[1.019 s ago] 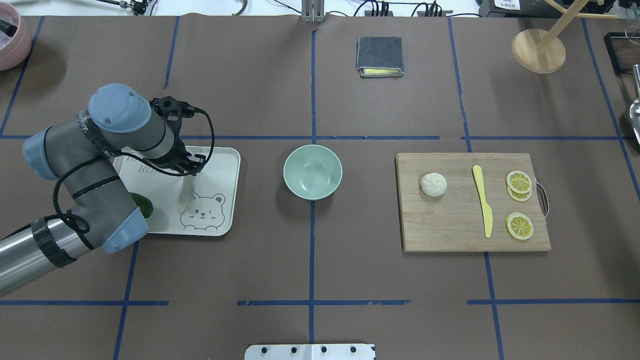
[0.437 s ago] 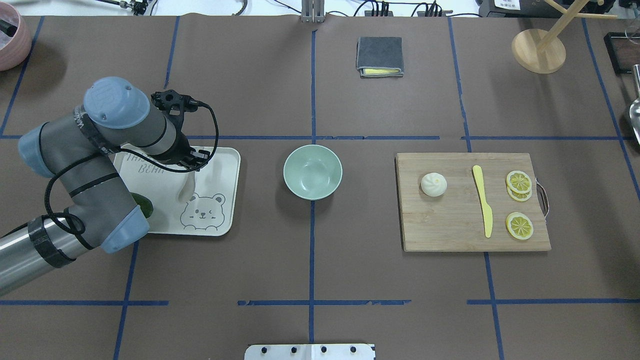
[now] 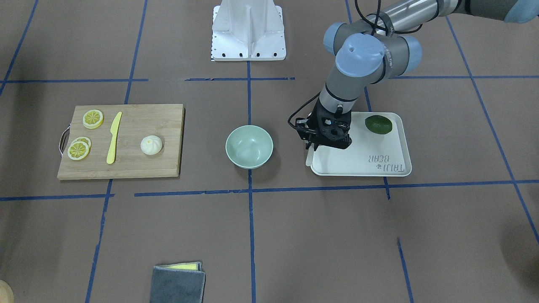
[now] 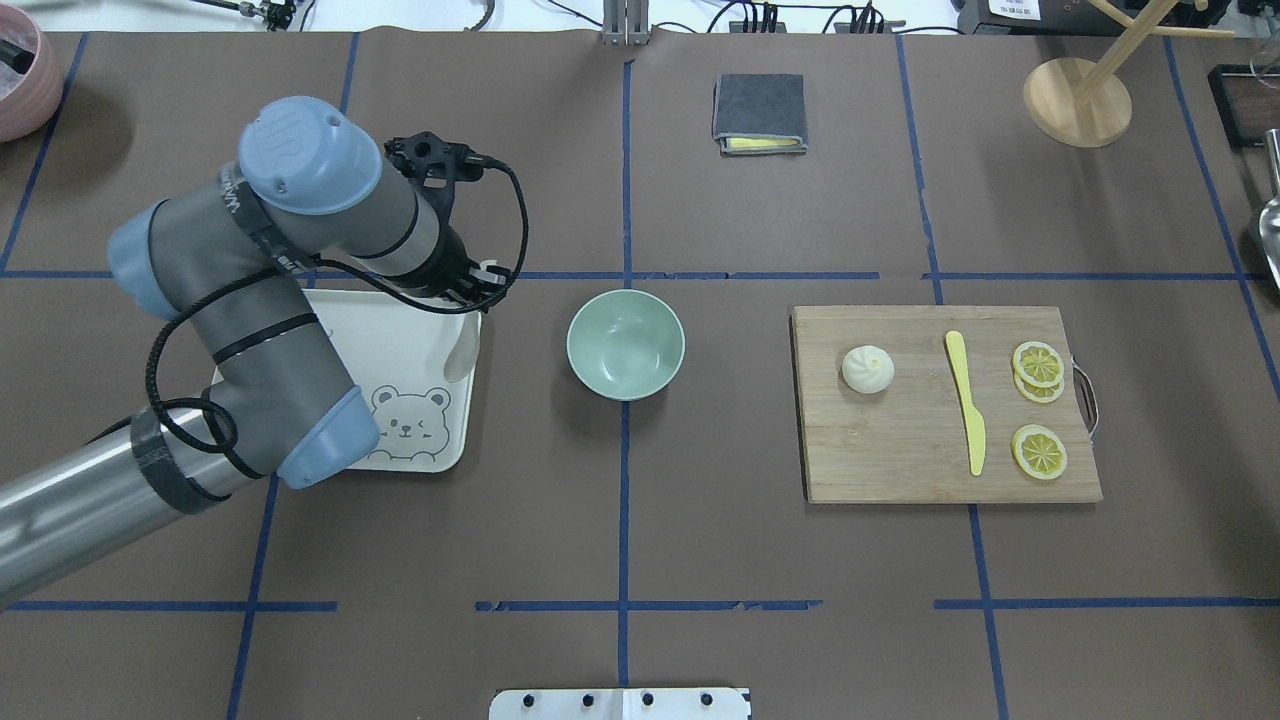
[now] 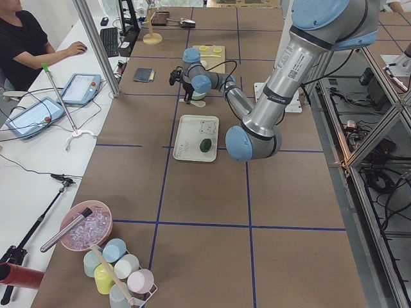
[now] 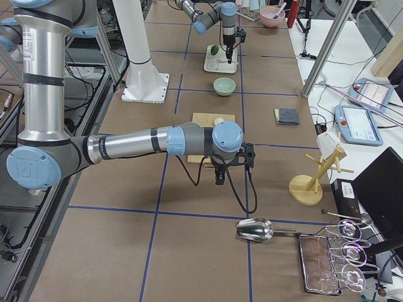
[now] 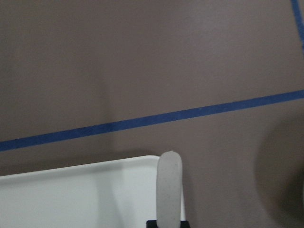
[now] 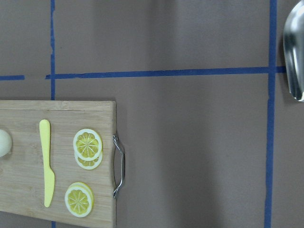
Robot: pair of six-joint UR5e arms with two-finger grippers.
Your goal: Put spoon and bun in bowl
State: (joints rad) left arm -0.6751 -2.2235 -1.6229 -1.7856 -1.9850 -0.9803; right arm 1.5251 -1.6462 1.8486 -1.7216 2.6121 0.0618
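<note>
Brown table (image 7: 142, 57) fills most of the frame. One blue tape line (image 7: 156, 118) crosses it on a slant, lower at left, higher at right. A second, short piece of blue tape (image 7: 299, 23) shows at the top right corner.

White tray (image 7: 71, 194) sits bottom left, with only a rounded corner and raised rim in frame.

Pale grey spoon (image 7: 169, 190) rises from the bottom edge, rounded end topmost and faintly speckled. It overlaps the tray's corner and reaches just past the rim. Its lower end runs out of frame between dark bits of the left gripper (image 7: 168, 225).

Soft dark shadow (image 7: 280, 166) lies on the table at right.
</note>
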